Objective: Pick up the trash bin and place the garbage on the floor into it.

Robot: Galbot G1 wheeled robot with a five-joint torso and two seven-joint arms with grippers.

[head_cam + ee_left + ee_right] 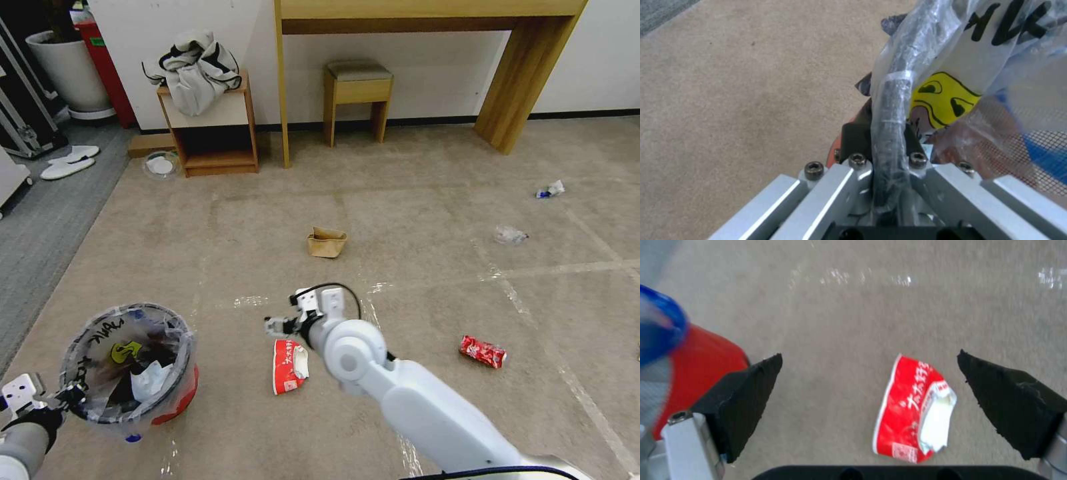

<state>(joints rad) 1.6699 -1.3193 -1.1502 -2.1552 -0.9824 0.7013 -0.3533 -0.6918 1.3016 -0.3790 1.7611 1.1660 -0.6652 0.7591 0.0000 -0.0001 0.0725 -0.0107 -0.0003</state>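
The red trash bin [175,399], lined with a clear bag with black writing, stands low at the left. My left gripper [67,395] is shut on its rim [896,100]; a yellow cartoon face is printed on the bag. My right gripper [275,326] hangs open high above a red wrapper [289,367] on the floor [413,220]. In the right wrist view the wrapper [907,406] lies between the black pads [746,396], nearer the right one, with the bin [702,363] beside it. More garbage lies around: a brown paper bag [327,242], a crushed red can [483,351], clear plastic [510,235] and a white-blue scrap [550,189].
At the back stand a wooden side table [212,143] with clothes on it, a stool [357,90] and a desk leg [527,73]. White slippers [67,162] lie on the grey carpet at the left. Open carpet surrounds the wrapper.
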